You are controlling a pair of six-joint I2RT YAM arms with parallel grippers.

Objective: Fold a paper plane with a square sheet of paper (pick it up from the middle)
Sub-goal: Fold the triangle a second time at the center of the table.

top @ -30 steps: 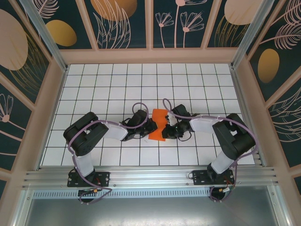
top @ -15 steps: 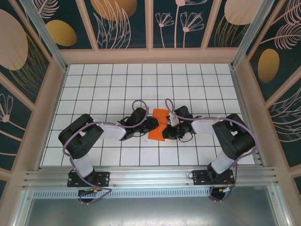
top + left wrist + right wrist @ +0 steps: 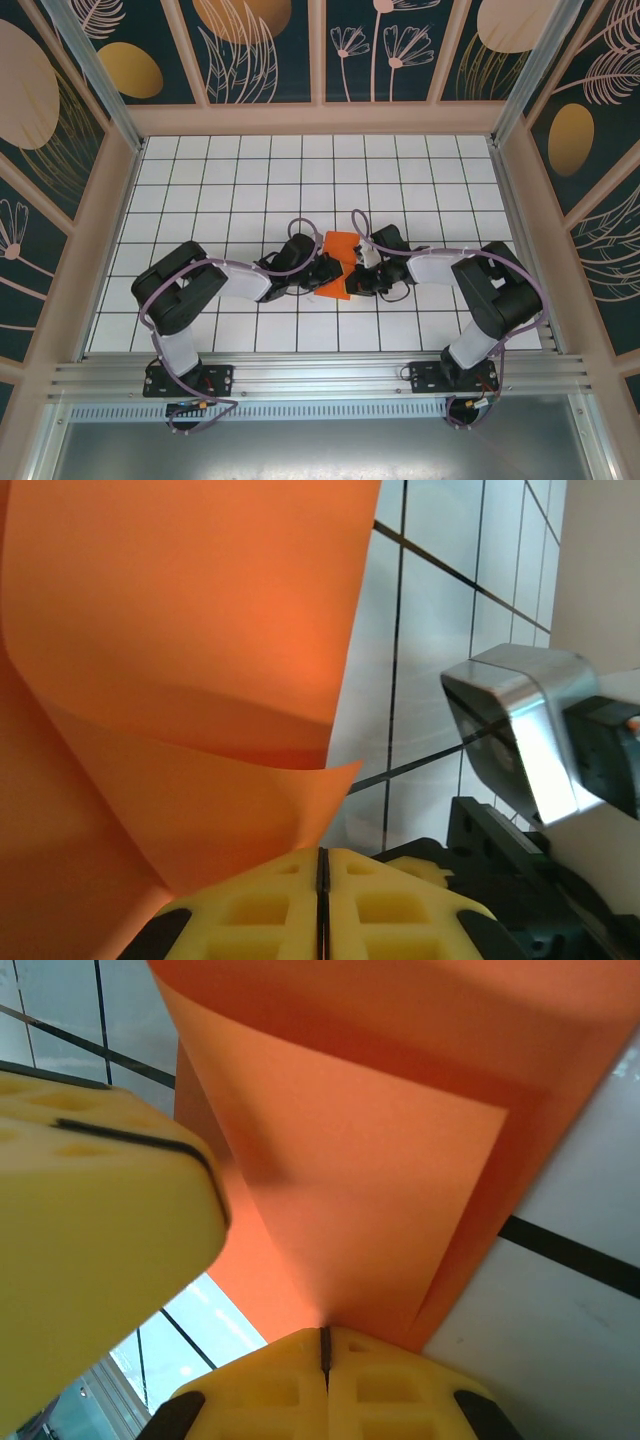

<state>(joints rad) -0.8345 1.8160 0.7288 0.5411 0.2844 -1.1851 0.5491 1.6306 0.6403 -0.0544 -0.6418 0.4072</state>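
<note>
The square sheet of paper sits near the middle of the white tiled worktop, a little toward 6 o'clock of centre, caught between the two arms. From above it reads as a skewed, doubled-over orange shape rather than a flat square. It is not yet a pointed dart.

The left gripper meets the sheet from its 9 o'clock side. In the left wrist view its yellow jaws are pressed together, the seam between them a thin dark line. The orange paper rises beyond them toward 12 o'clock in two overlapping layers, but whether they are nipping its lower edge is hard to read.

The right gripper comes in from 3 o'clock. In its own wrist view the jaws are likewise pressed together. A crease in the paper runs straight down into their seam, with a flap lying over a darker layer behind. The left gripper's yellow pad looms at 9 o'clock of that view, so the two grippers are very near each other.

I judge this to be an early or middle fold: a flap is being turned over while the right arm holds the sheet.

The next move calls for bringing the free edge squarely onto the layer beneath, laying the sheet on the tiles and pressing the crease flat. The arms must move together, since thin paper pinched at one point will buckle or tear if they pull or twist.
</note>
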